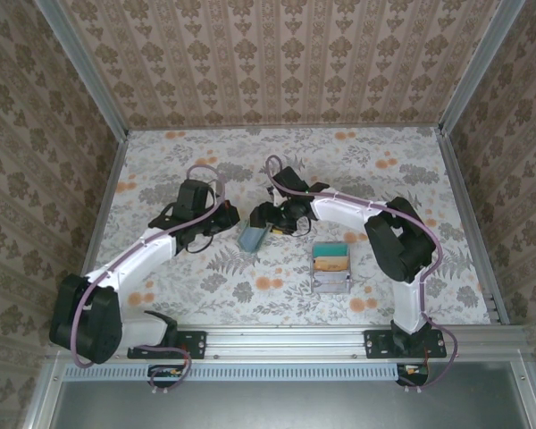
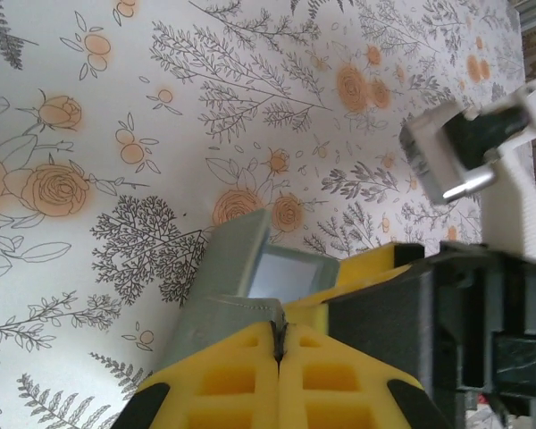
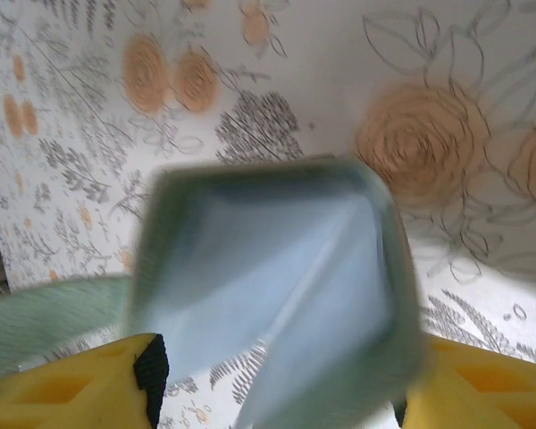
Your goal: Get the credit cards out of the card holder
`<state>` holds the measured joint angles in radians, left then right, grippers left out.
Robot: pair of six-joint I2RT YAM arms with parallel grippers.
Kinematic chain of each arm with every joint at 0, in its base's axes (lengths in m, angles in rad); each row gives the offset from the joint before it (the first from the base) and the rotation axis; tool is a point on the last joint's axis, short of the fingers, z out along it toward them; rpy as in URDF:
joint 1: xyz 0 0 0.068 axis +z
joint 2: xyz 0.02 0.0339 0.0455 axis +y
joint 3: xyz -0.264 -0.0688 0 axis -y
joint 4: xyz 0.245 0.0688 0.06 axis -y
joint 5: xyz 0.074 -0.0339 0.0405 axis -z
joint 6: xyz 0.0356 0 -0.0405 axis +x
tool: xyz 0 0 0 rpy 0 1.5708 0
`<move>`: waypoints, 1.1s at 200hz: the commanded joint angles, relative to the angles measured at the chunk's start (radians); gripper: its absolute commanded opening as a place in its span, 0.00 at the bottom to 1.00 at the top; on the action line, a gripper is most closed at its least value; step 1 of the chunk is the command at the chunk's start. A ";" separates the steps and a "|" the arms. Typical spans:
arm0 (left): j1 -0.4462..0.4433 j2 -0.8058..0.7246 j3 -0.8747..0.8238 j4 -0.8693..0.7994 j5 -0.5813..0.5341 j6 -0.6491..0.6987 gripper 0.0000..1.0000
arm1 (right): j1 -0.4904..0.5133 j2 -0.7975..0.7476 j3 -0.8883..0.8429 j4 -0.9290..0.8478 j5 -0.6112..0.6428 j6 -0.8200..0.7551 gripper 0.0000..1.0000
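Note:
The card holder (image 1: 252, 237) is a grey-green wallet with a blue-grey inner panel, lifted just off the table at the centre. My left gripper (image 2: 279, 332) is shut on the edge of its grey-green flap (image 2: 216, 308). In the top view the left gripper (image 1: 221, 221) is on its left and my right gripper (image 1: 270, 219) just behind it. In the right wrist view the blurred blue-grey panel (image 3: 268, 268) stands between the yellow fingers (image 3: 71, 384) of my right gripper (image 3: 277, 398), whose jaws are wide apart. A teal card and a tan card (image 1: 330, 257) lie in the grey tray (image 1: 331, 284).
The grey tray sits right of centre, beside the right arm's elbow (image 1: 397, 241). The floral tablecloth (image 1: 196, 161) covers the table. Patterned walls and metal rails (image 1: 460, 206) close in the left, right and far sides.

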<state>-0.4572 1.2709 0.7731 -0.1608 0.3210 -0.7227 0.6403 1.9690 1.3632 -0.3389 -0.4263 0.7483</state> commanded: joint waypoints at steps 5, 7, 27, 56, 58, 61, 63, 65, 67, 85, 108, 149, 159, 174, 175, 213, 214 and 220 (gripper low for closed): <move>-0.027 0.002 -0.025 0.019 0.009 -0.004 0.00 | 0.002 -0.024 -0.038 0.038 -0.034 0.044 0.63; -0.027 0.002 -0.026 0.020 0.008 -0.005 0.00 | 0.002 -0.024 -0.039 0.039 -0.034 0.047 0.62; -0.029 0.000 -0.041 0.011 -0.013 -0.012 0.00 | 0.002 -0.012 -0.046 0.053 -0.035 0.055 0.55; -0.021 -0.009 -0.051 -0.057 -0.084 -0.005 0.00 | 0.004 -0.005 -0.066 0.064 -0.032 0.063 0.48; -0.020 -0.010 -0.051 -0.063 -0.090 -0.006 0.00 | 0.004 -0.005 -0.069 0.065 -0.032 0.064 0.47; -0.017 -0.010 -0.052 -0.072 -0.098 -0.005 0.00 | 0.004 -0.007 -0.072 0.069 -0.030 0.067 0.47; -0.015 -0.010 -0.053 -0.077 -0.100 -0.005 0.00 | 0.005 -0.009 -0.074 0.071 -0.029 0.068 0.47; -0.013 -0.011 -0.054 -0.083 -0.105 -0.003 0.00 | 0.005 -0.011 -0.077 0.073 -0.030 0.070 0.47; -0.010 -0.011 -0.056 -0.088 -0.110 -0.004 0.00 | 0.005 -0.013 -0.080 0.076 -0.030 0.071 0.47; 0.020 -0.016 -0.074 -0.114 -0.135 -0.007 0.00 | 0.007 -0.025 -0.088 0.086 -0.032 0.075 0.49; 0.042 -0.016 -0.095 -0.113 -0.129 -0.003 0.00 | 0.010 -0.044 -0.095 0.084 -0.032 0.074 0.46; 0.044 -0.012 -0.098 -0.108 -0.127 0.005 0.00 | 0.015 -0.077 -0.119 0.069 -0.005 0.071 0.21; 0.045 -0.007 -0.098 -0.112 -0.129 0.010 0.00 | 0.015 -0.088 -0.123 0.061 0.006 0.065 0.18; 0.049 0.006 -0.099 -0.119 -0.135 0.024 0.00 | 0.015 -0.096 -0.124 0.043 0.023 0.052 0.17; 0.049 0.007 -0.100 -0.119 -0.135 0.026 0.00 | 0.015 -0.096 -0.125 0.042 0.024 0.052 0.16; 0.081 0.082 -0.105 -0.096 -0.131 0.071 0.00 | 0.005 -0.068 -0.148 0.047 0.028 0.042 0.02; 0.081 0.085 -0.105 -0.096 -0.131 0.073 0.00 | 0.004 -0.067 -0.149 0.048 0.028 0.042 0.02; 0.088 0.101 -0.100 -0.093 -0.132 0.081 0.00 | 0.003 -0.063 -0.157 0.056 0.026 0.042 0.02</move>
<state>-0.3920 1.3159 0.6773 -0.2558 0.2005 -0.6987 0.6502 1.9102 1.2400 -0.2691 -0.4164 0.8028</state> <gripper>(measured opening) 0.045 0.090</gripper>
